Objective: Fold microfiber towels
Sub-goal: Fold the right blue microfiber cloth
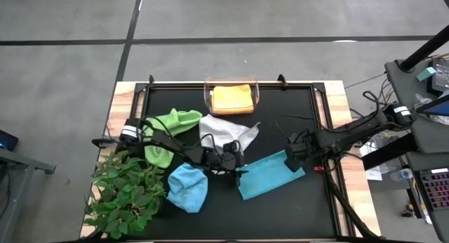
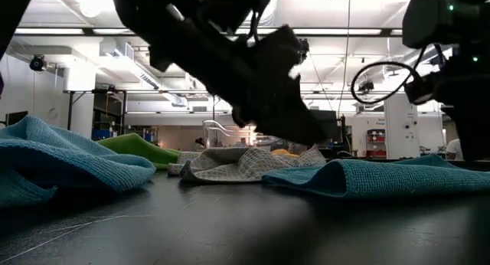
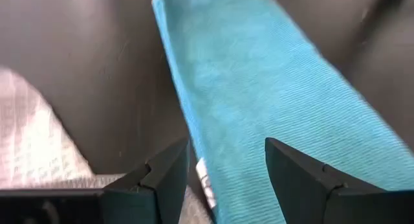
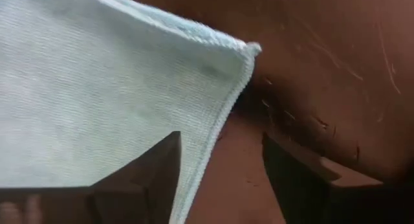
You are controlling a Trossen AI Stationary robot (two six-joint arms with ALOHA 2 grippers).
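High view: nearest the front edge, the leafy plant (image 1: pixel 126 194) crowds the worktop (image 1: pixel 295 201) corner beside the light blue towel (image 1: pixel 188 188). The teal towel (image 1: pixel 270 176) lies flat between both open pincers, left pincer (image 1: pixel 237 174) and right pincer (image 1: pixel 289 159), neither gripping. Farther back lie the grey-white towel (image 1: pixel 228 133), lime towel (image 1: pixel 172 123), then the yellow-orange towel (image 1: pixel 232 99) in a clear bin (image 1: pixel 208 95).
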